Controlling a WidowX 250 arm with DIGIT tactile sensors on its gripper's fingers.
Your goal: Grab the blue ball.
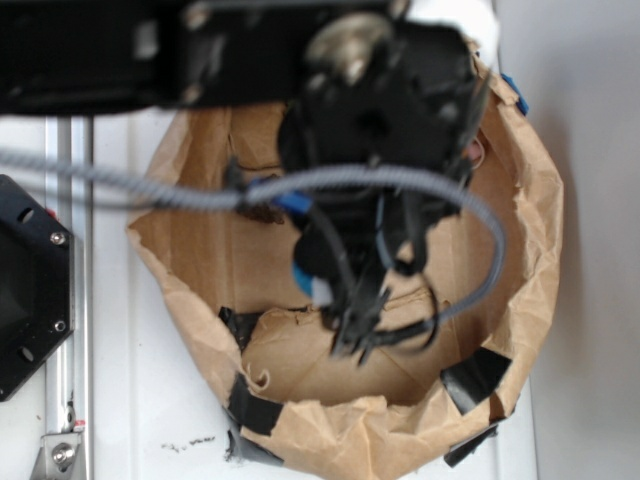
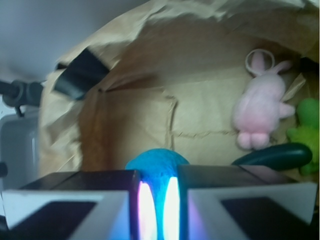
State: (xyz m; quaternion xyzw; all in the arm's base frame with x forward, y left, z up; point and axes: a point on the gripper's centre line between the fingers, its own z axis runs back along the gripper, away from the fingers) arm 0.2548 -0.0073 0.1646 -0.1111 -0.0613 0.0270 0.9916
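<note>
The robot arm is reaching down into a brown paper bag [image 1: 210,250] that is lying open on the white counter [image 1: 140,410], and I am using this bag as my landmark. The claw [image 2: 158,200] is moving, well above the bag's floor. In the wrist view the blue ball [image 2: 157,167] is sitting right between the two fingers [image 2: 85,200], which are close on both sides of it, with a narrow bright strip of light on each finger; I cannot tell if they are already pressing on it. In the exterior view a little blue is showing by the claw, but it is blurred. Against the far inside wall of the bag a pink plush bunny [image 2: 260,107] is lying, with a green plush toy [image 2: 306,131] beside it at the edge of the picture. A dark green oblong toy [image 2: 277,156] is lying below the bunny. Black tape [image 1: 475,378] is holding the bag's rim in some places.
</note>
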